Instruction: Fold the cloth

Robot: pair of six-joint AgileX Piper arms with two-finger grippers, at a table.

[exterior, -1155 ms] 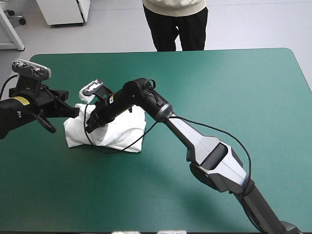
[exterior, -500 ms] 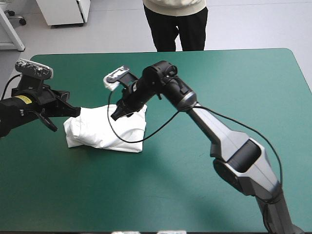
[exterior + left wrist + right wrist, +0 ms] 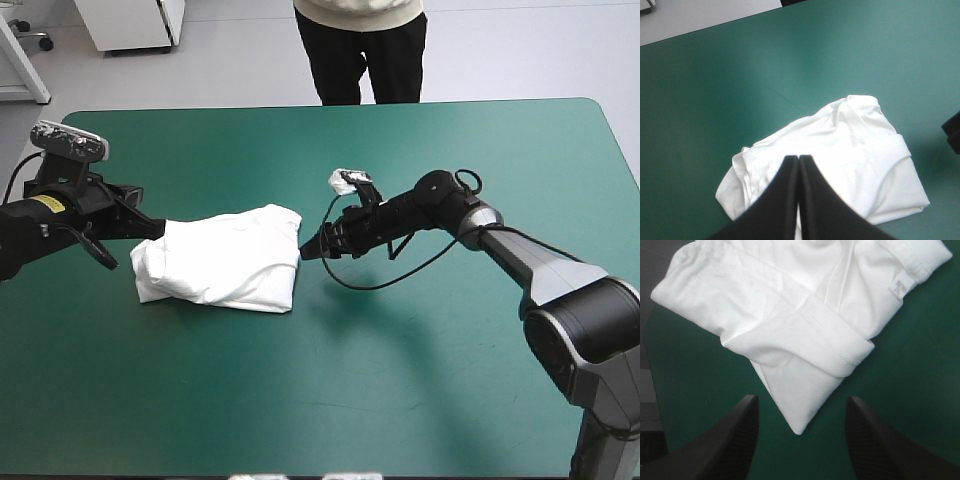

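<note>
The T-shirt [image 3: 225,262] lies as a folded bundle on the left half of the teal-green table [image 3: 400,380], with its long axis running left to right. My right gripper [image 3: 308,252] is open just beside the right end and points left. One corner of the cloth lies ahead, between its fingers. My left gripper [image 3: 152,230] is closed, with its tip at the left end. I think a push down and to the left would reach that corner.
</note>
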